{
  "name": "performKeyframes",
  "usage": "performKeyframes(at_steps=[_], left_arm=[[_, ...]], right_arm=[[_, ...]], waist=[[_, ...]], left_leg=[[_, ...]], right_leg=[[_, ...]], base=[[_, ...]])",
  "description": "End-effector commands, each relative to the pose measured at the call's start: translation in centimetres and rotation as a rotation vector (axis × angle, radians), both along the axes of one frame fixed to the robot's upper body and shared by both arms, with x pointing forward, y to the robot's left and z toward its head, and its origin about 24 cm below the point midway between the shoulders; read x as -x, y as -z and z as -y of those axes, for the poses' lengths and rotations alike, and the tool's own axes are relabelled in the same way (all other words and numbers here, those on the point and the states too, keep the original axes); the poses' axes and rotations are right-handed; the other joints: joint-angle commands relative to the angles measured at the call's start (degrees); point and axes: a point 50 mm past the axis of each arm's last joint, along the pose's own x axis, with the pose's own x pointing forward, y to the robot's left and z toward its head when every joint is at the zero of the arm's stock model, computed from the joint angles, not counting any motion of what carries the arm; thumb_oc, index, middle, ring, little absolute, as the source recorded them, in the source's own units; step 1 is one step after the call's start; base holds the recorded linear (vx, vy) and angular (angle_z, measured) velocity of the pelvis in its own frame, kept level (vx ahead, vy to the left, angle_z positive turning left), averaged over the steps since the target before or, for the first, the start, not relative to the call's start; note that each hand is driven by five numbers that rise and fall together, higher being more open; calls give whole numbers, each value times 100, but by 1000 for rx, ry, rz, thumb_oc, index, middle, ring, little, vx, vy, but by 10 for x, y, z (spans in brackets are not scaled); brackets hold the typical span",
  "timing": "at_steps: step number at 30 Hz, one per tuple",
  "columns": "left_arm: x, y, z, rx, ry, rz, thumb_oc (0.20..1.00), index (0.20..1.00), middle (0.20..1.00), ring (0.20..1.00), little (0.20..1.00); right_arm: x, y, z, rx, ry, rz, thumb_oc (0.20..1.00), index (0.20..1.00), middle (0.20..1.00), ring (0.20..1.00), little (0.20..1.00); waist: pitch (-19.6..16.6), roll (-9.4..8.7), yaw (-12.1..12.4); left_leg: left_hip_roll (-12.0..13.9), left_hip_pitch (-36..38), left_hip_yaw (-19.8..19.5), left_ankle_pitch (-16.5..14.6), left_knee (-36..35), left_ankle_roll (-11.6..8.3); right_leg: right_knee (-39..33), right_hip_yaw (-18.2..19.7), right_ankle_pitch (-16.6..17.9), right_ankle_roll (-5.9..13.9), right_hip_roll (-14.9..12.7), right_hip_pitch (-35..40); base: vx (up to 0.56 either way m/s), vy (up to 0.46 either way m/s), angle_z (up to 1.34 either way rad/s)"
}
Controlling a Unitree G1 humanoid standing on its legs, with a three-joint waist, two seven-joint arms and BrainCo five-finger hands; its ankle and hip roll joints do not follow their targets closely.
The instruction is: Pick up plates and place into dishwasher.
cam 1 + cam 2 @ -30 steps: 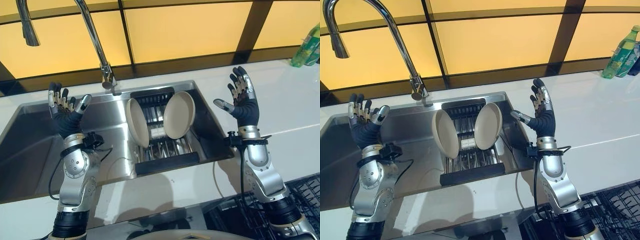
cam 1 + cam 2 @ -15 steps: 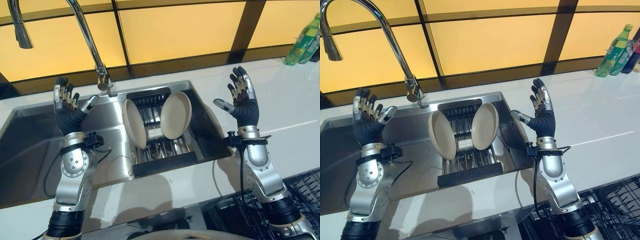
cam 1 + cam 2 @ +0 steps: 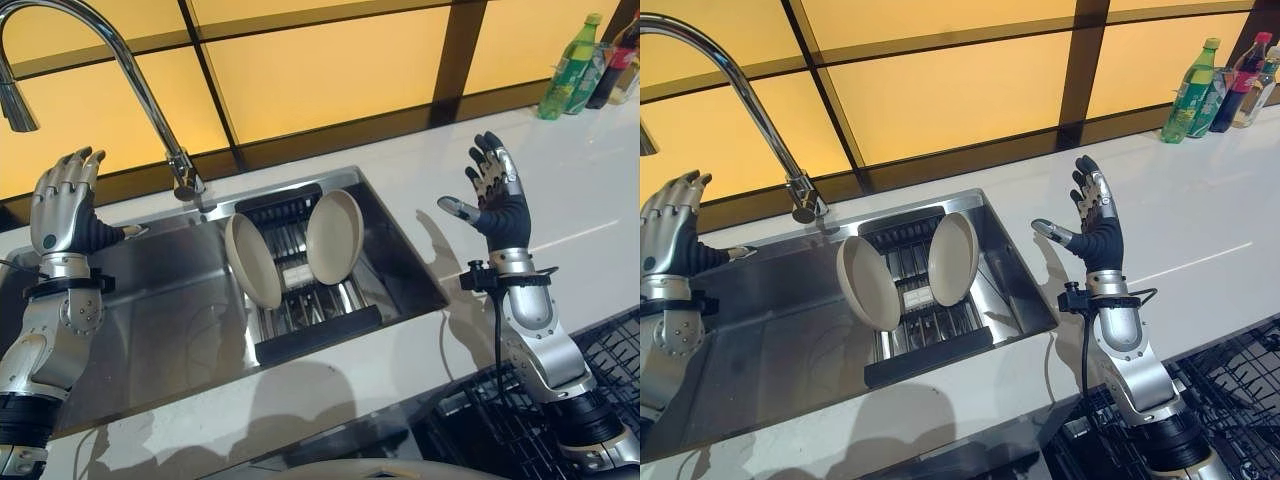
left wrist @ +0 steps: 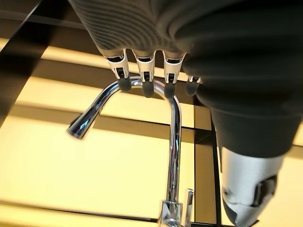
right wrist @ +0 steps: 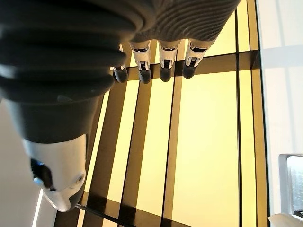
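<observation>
Standing on edge in a dark rack (image 3: pixel 300 300) inside the steel sink (image 3: pixel 150 330), two round cream plates (image 3: pixel 252 260) (image 3: pixel 335 237) lean apart, glossy and plain. Around the sink lies the white counter (image 3: pixel 600 200), with bottles (image 3: pixel 568 67) at its far right corner. Both hands are raised, fingers spread and empty: the left hand (image 3: pixel 62 205) near the tap (image 3: pixel 150 100), the right hand (image 3: pixel 495 200) above the counter.
</observation>
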Motion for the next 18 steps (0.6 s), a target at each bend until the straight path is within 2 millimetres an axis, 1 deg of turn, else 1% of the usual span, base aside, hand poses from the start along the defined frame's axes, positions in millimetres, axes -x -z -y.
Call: performKeyframes(at_steps=[1, 3, 8, 14, 18], left_arm=[[-9, -45, 2, -287, 29, 72, 1000, 1000, 1000, 1000, 1000], [-11, -38, 8, -341, 64, 34, 1000, 1000, 1000, 1000, 1000], [-15, -23, 28, -443, 215, -12, 1000, 1000, 1000, 1000, 1000], [-14, -12, 46, -491, 381, 36, 1000, 1000, 1000, 1000, 1000], [-11, -2, 66, -539, 528, 44, 1000, 1000, 1000, 1000, 1000]], right_arm=[[1, -24, -3, 1, -47, 109, 1000, 1000, 1000, 1000, 1000], [1, -23, -4, 2, -52, 106, 1000, 1000, 1000, 1000, 1000], [0, -20, -2, 11, -60, 89, 1000, 1000, 1000, 1000, 1000], [-1, -16, -2, 22, -68, 66, 1000, 1000, 1000, 1000, 1000], [0, -12, -2, 22, -72, 52, 1000, 1000, 1000, 1000, 1000]], waist=[[-279, -193, -108], [-269, -184, -140], [-256, -167, -205], [-250, -188, -258], [-253, -218, -289]], left_leg=[[-241, -336, 212, -87, -1, 204], [-244, -330, 238, -93, 2, 210], [-256, -299, 287, -112, -6, 229], [-265, -310, 329, -128, -7, 255], [-273, -326, 378, -149, -7, 273]], right_leg=[[49, -130, -226, 104, -84, -18], [49, -117, -212, 112, -92, -26], [49, -71, -189, 136, -103, -34], [49, -15, -150, 158, -114, -82], [49, -7, -125, 192, -137, -122]], base=[[47, 18, 1], [47, 24, 0], [68, 42, 0], [63, 47, 0], [49, 38, -3]])
